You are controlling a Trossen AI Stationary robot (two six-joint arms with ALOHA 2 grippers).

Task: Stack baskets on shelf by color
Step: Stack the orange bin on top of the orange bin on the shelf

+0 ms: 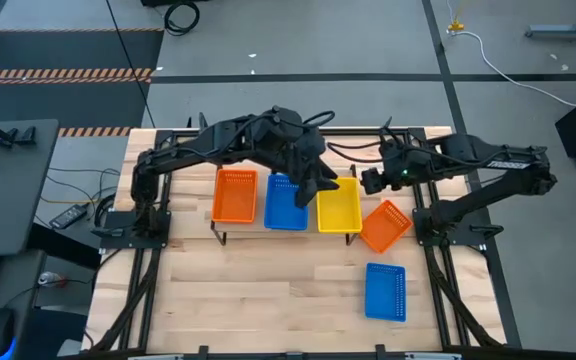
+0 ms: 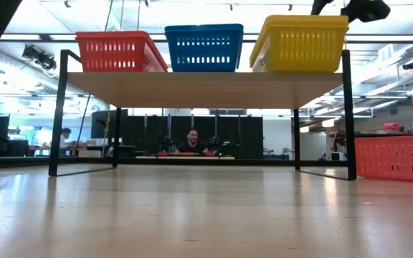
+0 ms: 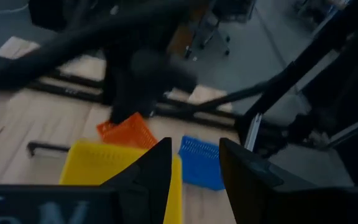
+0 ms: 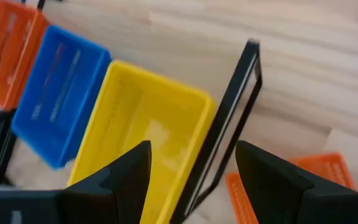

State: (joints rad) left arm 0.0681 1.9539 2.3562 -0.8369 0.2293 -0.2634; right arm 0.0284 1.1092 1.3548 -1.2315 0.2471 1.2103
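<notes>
Yellow basket (image 1: 339, 205) sits at the 3 o'clock end of the shelf (image 1: 226, 226), with a blue basket (image 1: 286, 203) at centre and an orange basket (image 1: 234, 195) at the 9 o'clock end, each apparently a stack of its own colour. Two baskets remain on the worktop (image 1: 268, 290): a loose orange one (image 1: 385, 225) just off the shelf's 3 o'clock end, and a loose blue one (image 1: 386, 291) toward 5 o'clock, well apart from the shelf.

I judge the step in hand to be collecting a leftover, most likely the loose orange one nearest the right arm. To do it well, I would take it by one rim wall, lift it clear of the shelf leg, carry it across to the orange stack and lower it square so it nests.

Left end effector (image 1: 320, 188) hangs over the gap between blue and yellow, arm reaching across from 9 o'clock; its fingers stand apart and hold nothing. Right end effector (image 1: 365, 182) hovers at the yellow basket's far 3 o'clock corner, arm folded in from 3 o'clock, fingers well spread and empty.
</notes>
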